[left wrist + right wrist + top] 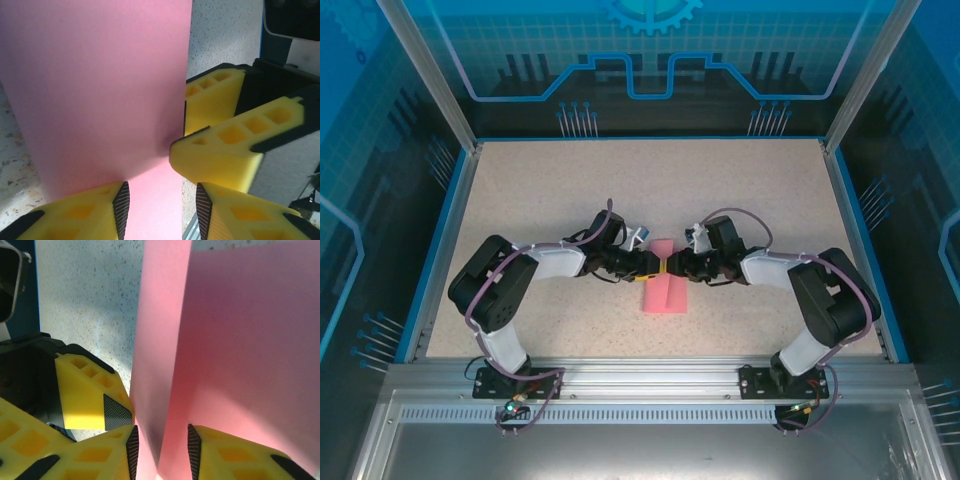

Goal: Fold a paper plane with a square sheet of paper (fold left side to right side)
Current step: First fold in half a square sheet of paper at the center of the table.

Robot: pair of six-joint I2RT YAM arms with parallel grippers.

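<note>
You have both arms leaning in from their bases at the near edge. The elbows are pushed out to either side and the forearms are turned inward. The left claw (654,264) and the right claw (673,266) meet tip to tip over the middle of the speckled beige table (550,190).

The thin pink-red sheet of paper (667,292) lies on the table with a raised fold standing up between those tips. From above it reads as a narrow upright rectangle with a lengthwise line down it. Most of it reaches toward the near side of the claws, and a small part shows on the far side.

In the left wrist view, your left claw is spread. Its yellow fingers (90,215) with black ribbed pads stand apart, and the gap between them holds the sheet and its right edge. The right claw's yellow fingers sit right at that edge, and you cannot tell whether they touch it.

In the right wrist view, your right claw is likewise spread, its pads (133,447) apart. A straight line where two pink surfaces meet runs into the gap. One yellow finger of the left claw sits just beside the sheet's left edge.
</note>
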